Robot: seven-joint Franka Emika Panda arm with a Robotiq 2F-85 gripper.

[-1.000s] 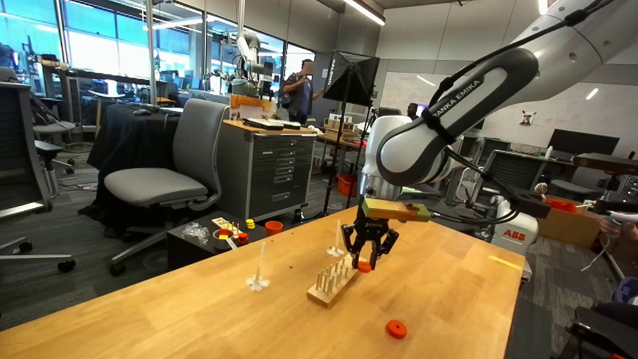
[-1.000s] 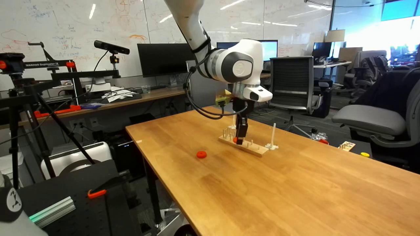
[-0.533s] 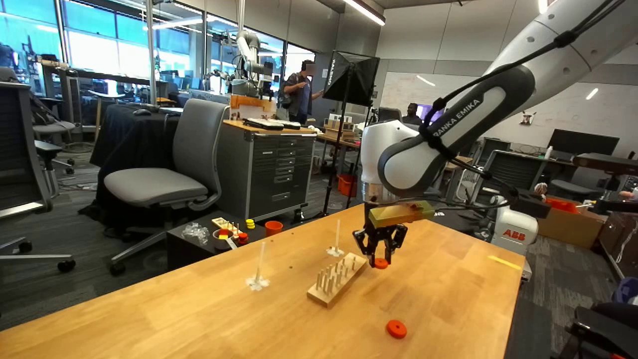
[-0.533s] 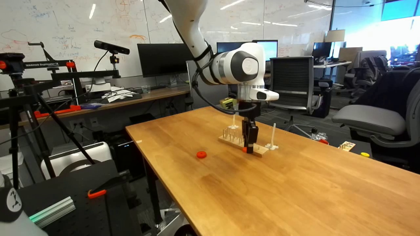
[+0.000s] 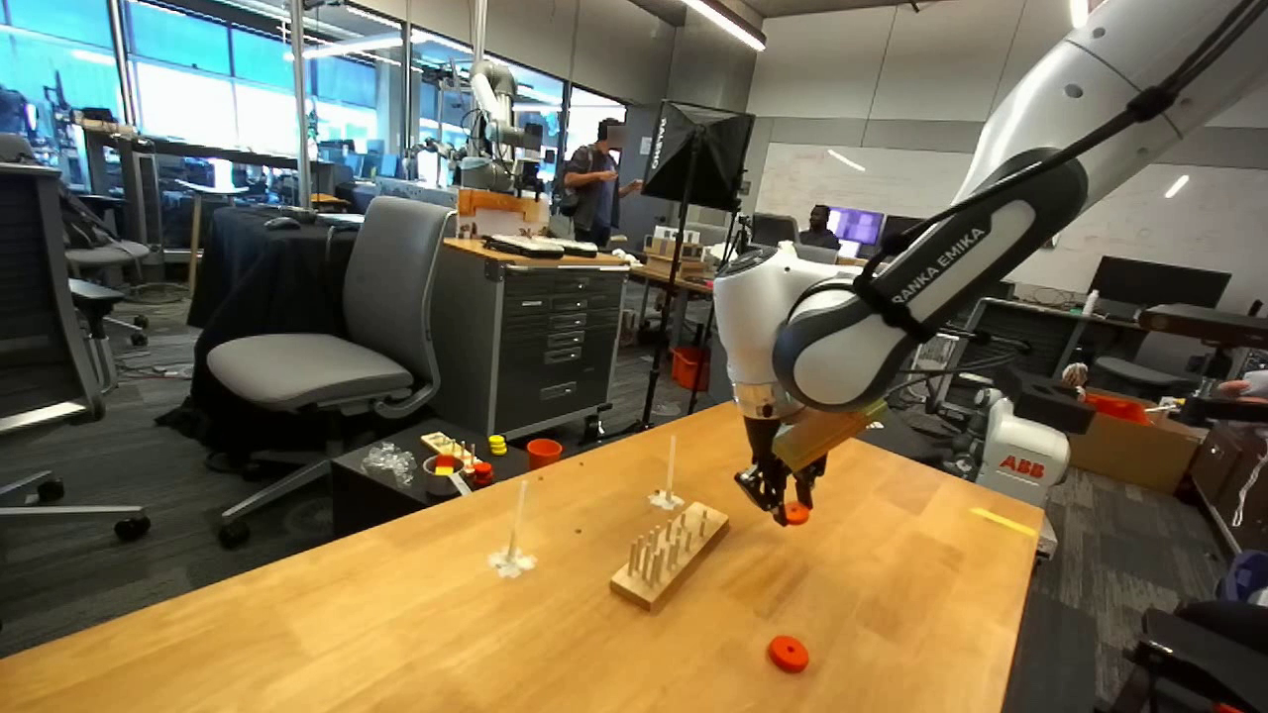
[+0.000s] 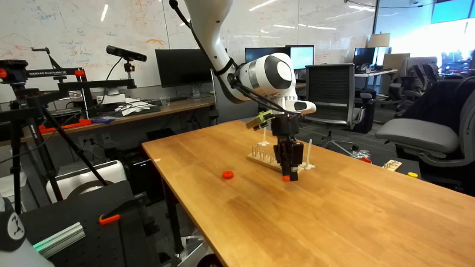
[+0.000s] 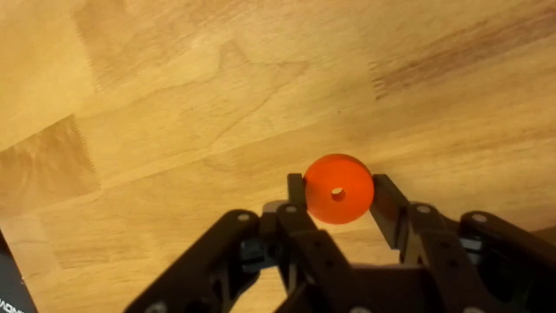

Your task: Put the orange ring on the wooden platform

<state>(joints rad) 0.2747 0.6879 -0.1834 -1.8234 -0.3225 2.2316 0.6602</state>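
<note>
My gripper is shut on the orange ring. In the wrist view the ring sits flat between both fingertips, its small hole facing the camera. The ring also shows at the fingertips in both exterior views; how far above the table it is, I cannot tell. The wooden platform is a pale board with several short upright pegs. In an exterior view it lies left of my gripper, apart from it. In an exterior view the gripper hides its near-right end. No ring shows on its visible pegs.
A redder ring lies loose on the table, also seen in an exterior view. Two thin upright stands are fixed to the table beside the platform. A dark thing with white letters shows at the wrist view's lower left.
My gripper has moved off the platform's end, to the right in both exterior views, and has turned about its axis. The orange ring has stayed in its fingers. The platform and redder ring have not moved.
</note>
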